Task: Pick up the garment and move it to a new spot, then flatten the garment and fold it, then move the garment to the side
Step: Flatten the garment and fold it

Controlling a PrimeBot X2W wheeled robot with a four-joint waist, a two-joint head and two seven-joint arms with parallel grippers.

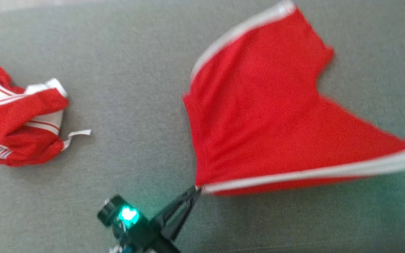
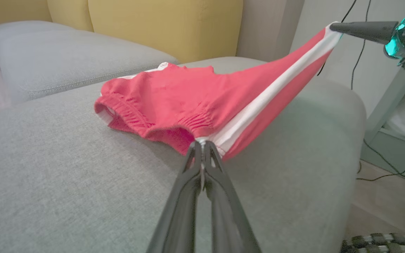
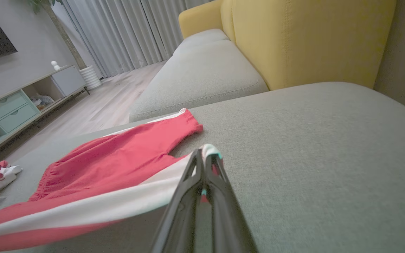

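We hold the shorts (image 1: 258, 116) at two points on the grey seat (image 1: 118, 70), right of centre. The left gripper (image 2: 202, 144) has its fingers pressed together on the waistband corner at the near striped side. The right gripper (image 3: 204, 154) pinches the hem of the same striped side, and that end appears raised off the seat. The far leg lies flat. A second red garment (image 1: 19, 116) lies crumpled, well apart at the left.
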